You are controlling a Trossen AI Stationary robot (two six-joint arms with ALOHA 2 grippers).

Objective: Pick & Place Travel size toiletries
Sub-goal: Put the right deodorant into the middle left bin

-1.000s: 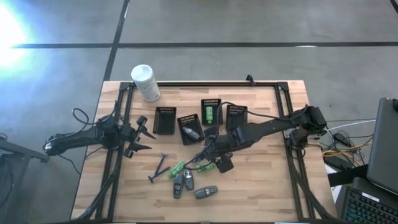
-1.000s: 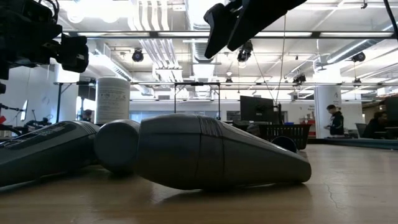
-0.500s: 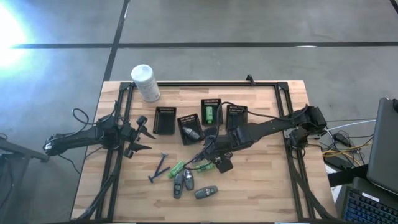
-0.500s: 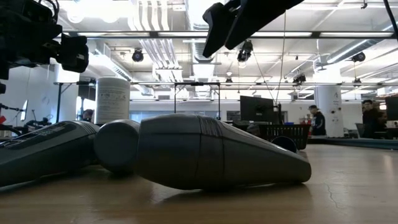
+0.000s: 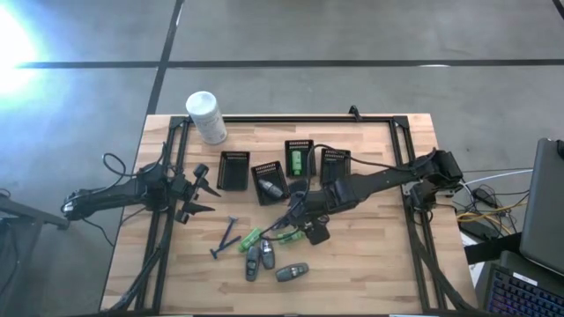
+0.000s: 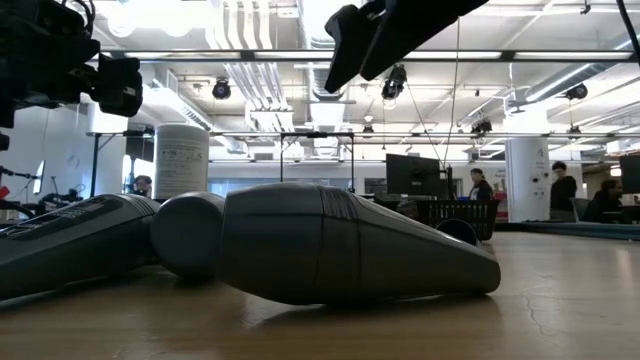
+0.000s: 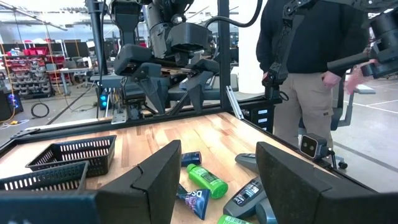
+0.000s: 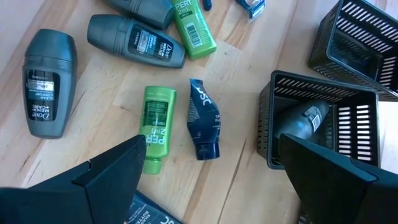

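The travel size toiletries lie loose on the wooden table's near middle. They are grey oval bottles [image 8: 50,81] [image 8: 137,40], green bottles [image 8: 152,127] [image 8: 194,28], two dark blue tubes [image 8: 203,118] and two razors [image 5: 225,236]. One more grey bottle [image 8: 305,121] lies in a black basket [image 8: 320,93], and a green one [image 5: 299,160] in another basket. My right gripper [image 5: 293,226] hangs open above a tube and the green bottle, slanting down, touching nothing. My left gripper [image 5: 204,189] waits open and level at the table's left side.
Four black slatted baskets [image 5: 233,170] [image 5: 269,182] [image 5: 300,157] [image 5: 335,165] stand in a row behind the loose items. A white canister [image 5: 205,116] stands at the far left corner. A person [image 7: 311,68] stands beyond the table's edge. A black frame [image 5: 414,220] rims the table.
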